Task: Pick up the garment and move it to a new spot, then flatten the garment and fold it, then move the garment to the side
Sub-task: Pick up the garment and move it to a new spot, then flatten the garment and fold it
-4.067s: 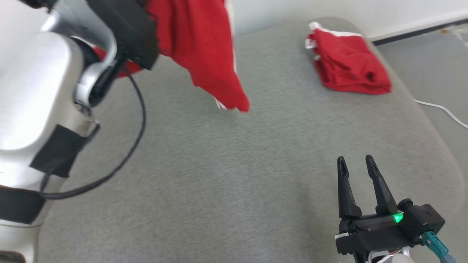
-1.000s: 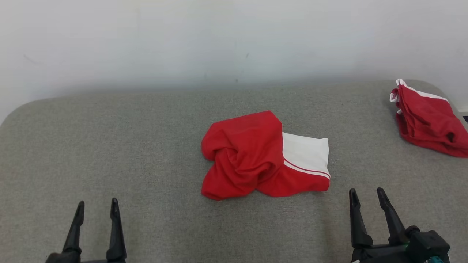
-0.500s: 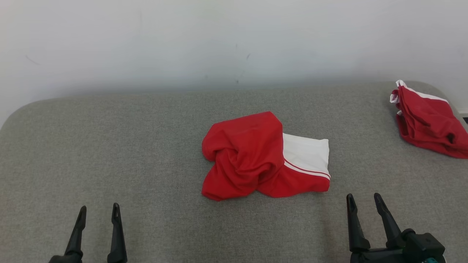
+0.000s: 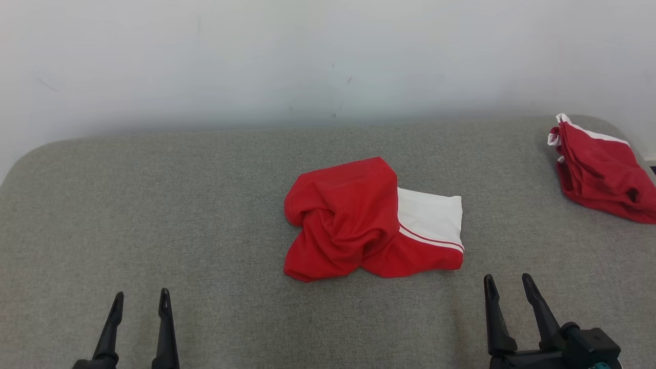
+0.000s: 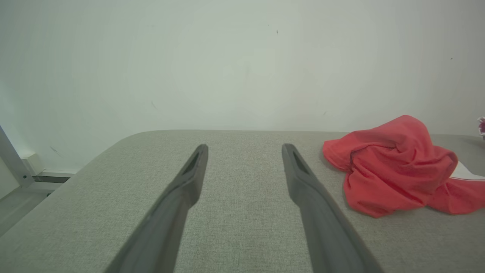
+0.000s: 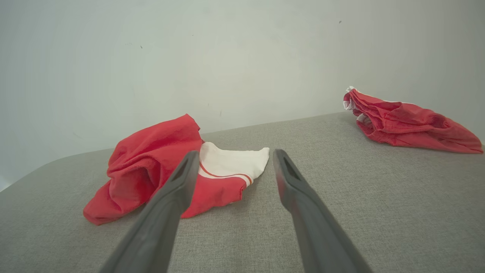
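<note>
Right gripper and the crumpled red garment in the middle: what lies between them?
Just a bare stretch of grey padded surface separates the right gripper from the crumpled red garment, as the head view shows.

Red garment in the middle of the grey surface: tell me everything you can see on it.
The garment is soft red cloth with a white panel on its right side, crossed by a thin red stripe near the panel's lower edge. It lies crumpled, not flattened: the red part is humped and bunched in deep folds, while the white part lies flatter. It rests near the middle of the grey padded surface and touches nothing else. The left gripper and right gripper are open, nearer the robot and clear of it.
</note>
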Robot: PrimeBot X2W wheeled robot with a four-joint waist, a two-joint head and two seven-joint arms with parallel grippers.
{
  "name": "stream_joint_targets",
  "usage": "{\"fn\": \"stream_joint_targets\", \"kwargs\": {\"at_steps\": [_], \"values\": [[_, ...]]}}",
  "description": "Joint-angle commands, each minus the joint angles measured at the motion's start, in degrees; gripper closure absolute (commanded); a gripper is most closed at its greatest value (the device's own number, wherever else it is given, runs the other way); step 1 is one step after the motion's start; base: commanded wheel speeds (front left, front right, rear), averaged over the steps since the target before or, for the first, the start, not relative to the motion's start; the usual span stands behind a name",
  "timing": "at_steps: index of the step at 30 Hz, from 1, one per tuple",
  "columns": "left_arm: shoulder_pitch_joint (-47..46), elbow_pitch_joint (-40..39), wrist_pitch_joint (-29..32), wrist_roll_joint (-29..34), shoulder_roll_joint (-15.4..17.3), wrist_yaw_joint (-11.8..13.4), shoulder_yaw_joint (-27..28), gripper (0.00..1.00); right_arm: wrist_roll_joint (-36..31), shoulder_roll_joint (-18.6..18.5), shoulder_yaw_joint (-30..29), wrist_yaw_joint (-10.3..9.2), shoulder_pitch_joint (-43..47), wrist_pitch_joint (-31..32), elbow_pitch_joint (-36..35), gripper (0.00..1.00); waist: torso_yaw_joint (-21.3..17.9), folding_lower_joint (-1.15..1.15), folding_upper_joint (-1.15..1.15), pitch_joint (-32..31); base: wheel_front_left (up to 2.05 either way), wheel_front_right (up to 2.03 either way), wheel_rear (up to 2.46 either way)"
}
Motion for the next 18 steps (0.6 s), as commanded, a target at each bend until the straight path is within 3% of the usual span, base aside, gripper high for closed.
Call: {"fn": "stream_joint_targets", "kwargs": {"at_steps": [1, 18], "values": [[0.08, 0.1, -0.19, 0.28, -0.23, -0.01, 0.21, 0.0, -0.17, 0.21, 0.07, -0.15, 0.33, 0.0, 0.05, 0.0, -0.03, 0.0, 0.0, 0.0, 0.0, 0.0, 0.0], [0.27, 0.58, -0.19, 1.39, -0.76, -1.01, 1.24, 0.0, -0.22, -0.06, 0.05, -0.15, 0.6, 0.0, 0.25, 0.0, 0.02, 0.0, 0.0, -0.21, 0.0, 0.0, 0.0]]}}
